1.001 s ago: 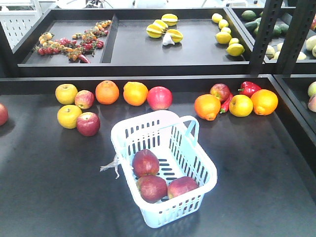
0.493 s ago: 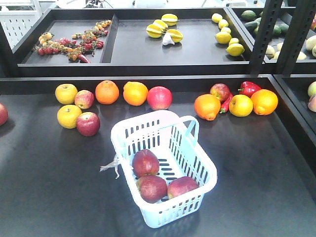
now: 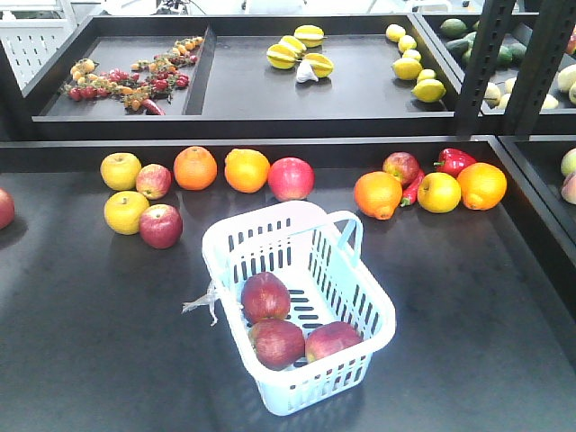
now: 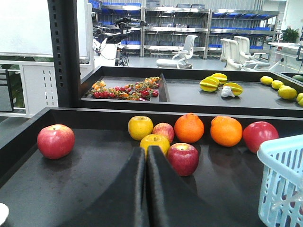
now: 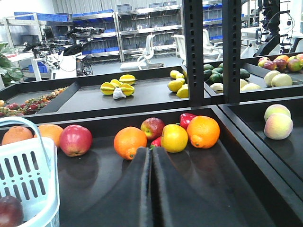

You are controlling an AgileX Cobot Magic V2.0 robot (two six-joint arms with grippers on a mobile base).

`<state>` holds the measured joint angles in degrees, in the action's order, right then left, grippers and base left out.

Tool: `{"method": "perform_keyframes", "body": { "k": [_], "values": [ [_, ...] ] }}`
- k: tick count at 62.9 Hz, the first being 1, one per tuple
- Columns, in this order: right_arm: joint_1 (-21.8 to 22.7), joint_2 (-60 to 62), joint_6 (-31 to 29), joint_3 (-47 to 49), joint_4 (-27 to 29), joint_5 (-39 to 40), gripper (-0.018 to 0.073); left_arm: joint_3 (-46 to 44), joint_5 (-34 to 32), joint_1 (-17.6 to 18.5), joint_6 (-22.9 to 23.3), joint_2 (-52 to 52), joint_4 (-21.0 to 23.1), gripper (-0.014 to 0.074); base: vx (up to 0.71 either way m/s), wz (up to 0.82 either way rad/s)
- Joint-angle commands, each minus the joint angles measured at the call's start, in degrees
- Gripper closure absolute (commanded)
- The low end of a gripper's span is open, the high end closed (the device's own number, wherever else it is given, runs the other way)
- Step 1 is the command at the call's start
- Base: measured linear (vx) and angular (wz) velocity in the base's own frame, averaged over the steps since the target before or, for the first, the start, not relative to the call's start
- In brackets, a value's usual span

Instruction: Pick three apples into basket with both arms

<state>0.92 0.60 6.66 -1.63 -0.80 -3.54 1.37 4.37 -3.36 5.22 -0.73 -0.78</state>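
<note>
Three dark red apples (image 3: 265,297) (image 3: 276,343) (image 3: 331,340) lie inside the pale blue-white basket (image 3: 369,290), which stands on the black table near the front. The left wrist view has the basket (image 4: 284,184) at its right edge, and the right wrist view has the basket (image 5: 26,170) at its left with one apple (image 5: 9,211) showing through the slots. My left gripper (image 4: 145,151) is shut and empty, low over the table, short of a red apple (image 4: 182,159). My right gripper (image 5: 151,151) is shut and empty, short of an orange (image 5: 129,142). Neither arm shows in the front view.
Loose fruit lines the back of the table: yellow apples (image 3: 121,170), red apples (image 3: 161,226) (image 3: 292,178), oranges (image 3: 195,167) (image 3: 378,194), a red pepper (image 3: 454,160). A raised shelf (image 3: 252,108) behind holds starfruit, lemons and cherry tomatoes. Black uprights (image 3: 486,63) stand at the right.
</note>
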Motion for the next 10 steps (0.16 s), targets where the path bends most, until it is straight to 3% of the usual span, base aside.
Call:
{"method": "perform_keyframes", "body": {
  "k": [1,10],
  "values": [
    [0.24,0.63,0.12,-0.84,-0.54,4.31,0.0564,1.35,-4.37,-0.12,0.03,-0.26,0.31,0.0603,0.0,0.0],
    [0.24,0.63,0.12,-0.84,-0.54,4.31,0.0564,1.35,-4.37,-0.12,0.03,-0.26,0.31,0.0603,0.0,0.0]
  ]
}}
